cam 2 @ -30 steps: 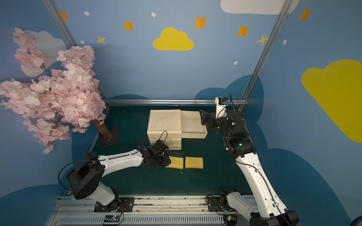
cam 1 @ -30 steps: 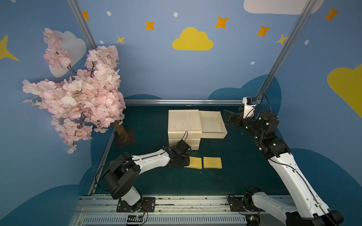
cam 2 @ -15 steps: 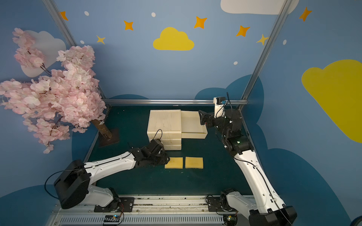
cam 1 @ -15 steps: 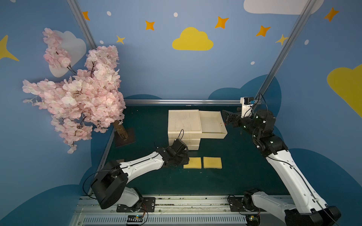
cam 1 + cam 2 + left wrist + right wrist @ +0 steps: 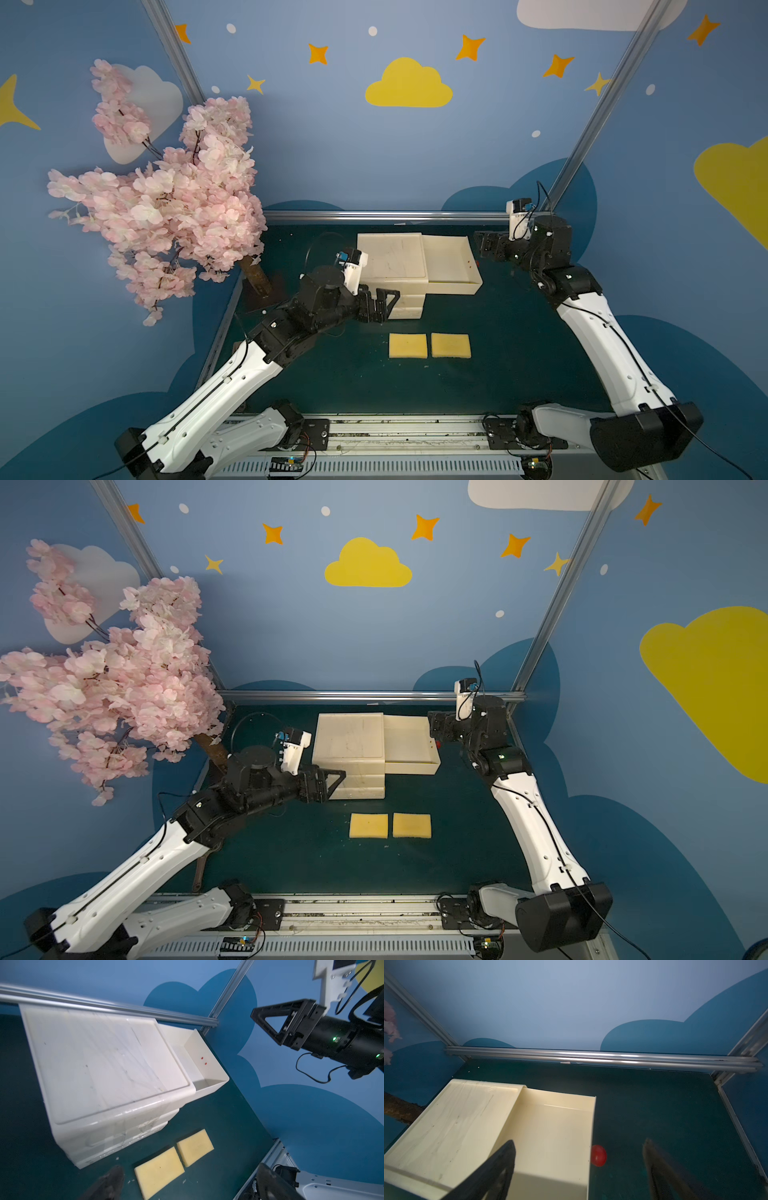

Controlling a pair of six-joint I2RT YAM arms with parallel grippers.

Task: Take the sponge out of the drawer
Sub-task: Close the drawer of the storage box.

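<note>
Unlike the right wrist view, the left is showing one sponge point(image 5: 159, 1169) and a second sponge point(image 5: 195, 1147) lying before the cabinet point(image 5: 104, 1059), drawer point(image 5: 207, 1068) open, left gripper point(image 5: 390, 306) and right gripper point(image 5: 477, 246) flanking it, spread, empty.

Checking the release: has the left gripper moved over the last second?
Yes. The left gripper has drawn back from the edge of the nearest sponge, toward the front of the drawer cabinet, and its jaws stand open.

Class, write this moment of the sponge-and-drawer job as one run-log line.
drawer: open, looks empty | sponges: both on table | left end effector: open, empty | right end effector: open, near drawer
</note>
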